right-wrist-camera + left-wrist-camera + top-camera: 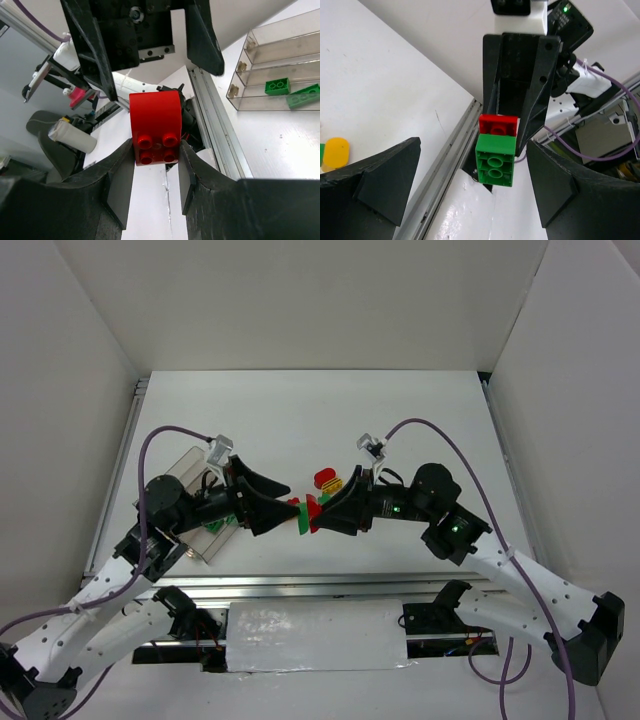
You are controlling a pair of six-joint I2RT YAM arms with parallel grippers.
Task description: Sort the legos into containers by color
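The right hand [155,150] is clamped on the red brick [155,127], held in the air to the right of the clear tray [260,55]. A green brick [495,160] stuck to it points trayward, between the wide-apart fingers of the left hand [473,145], the hand nearer the tray.

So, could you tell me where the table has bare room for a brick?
Crowded in the middle: left gripper and right gripper, holding a red brick, meet beside loose bricks; the tray fills the left. Behind them, the table is bare up to the back wall.

White arms [105,590], black joints [165,502], purple cables [430,423]
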